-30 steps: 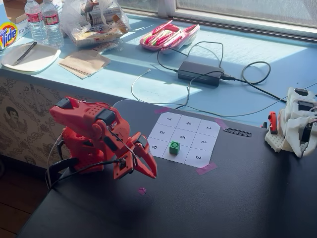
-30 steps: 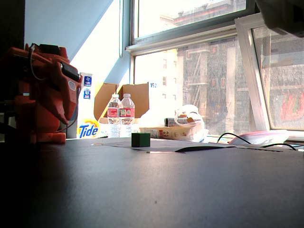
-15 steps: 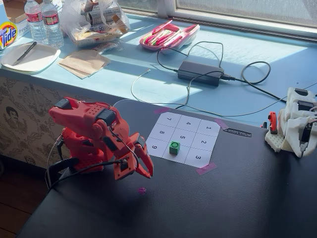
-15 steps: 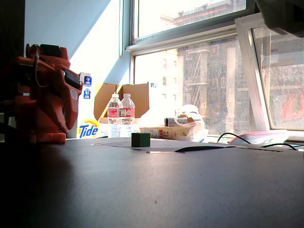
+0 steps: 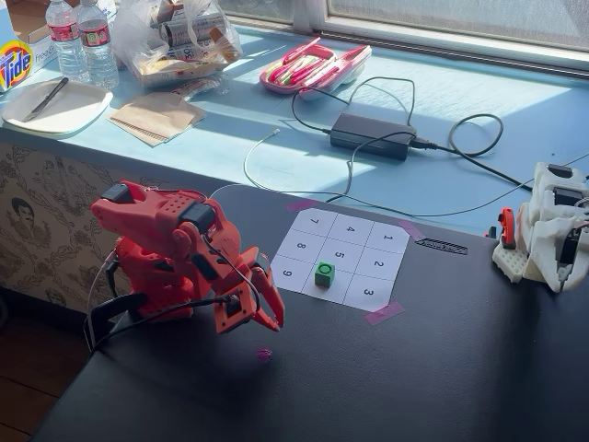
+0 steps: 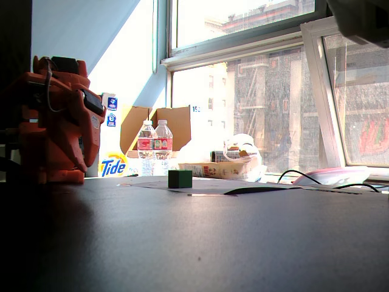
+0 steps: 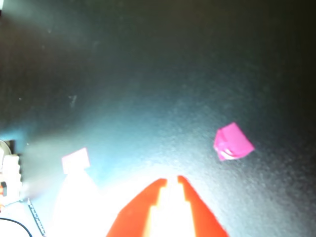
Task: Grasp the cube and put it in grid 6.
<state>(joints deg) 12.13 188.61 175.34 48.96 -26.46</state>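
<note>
The tiny green cube [image 5: 324,273] sits on the white paper grid [image 5: 304,221], in the near row between squares 9 and 3, covering grid 6 [image 5: 333,288]. In the other fixed view the cube [image 6: 180,178] stands on the paper's edge. The red arm [image 5: 175,244] is folded at the left of the dark table. My gripper [image 5: 273,322] points down, left of the grid and apart from the cube. In the wrist view my gripper [image 7: 172,180] has its jaws almost together, with nothing between them. The cube is out of the wrist view.
A pink tape scrap [image 5: 264,354] lies on the table below the gripper and shows in the wrist view [image 7: 232,142]. A white device [image 5: 550,230] stands at the right edge. A power brick [image 5: 372,134] with cables, bottles [image 5: 83,41] and a plate [image 5: 57,106] lie on the blue ledge behind.
</note>
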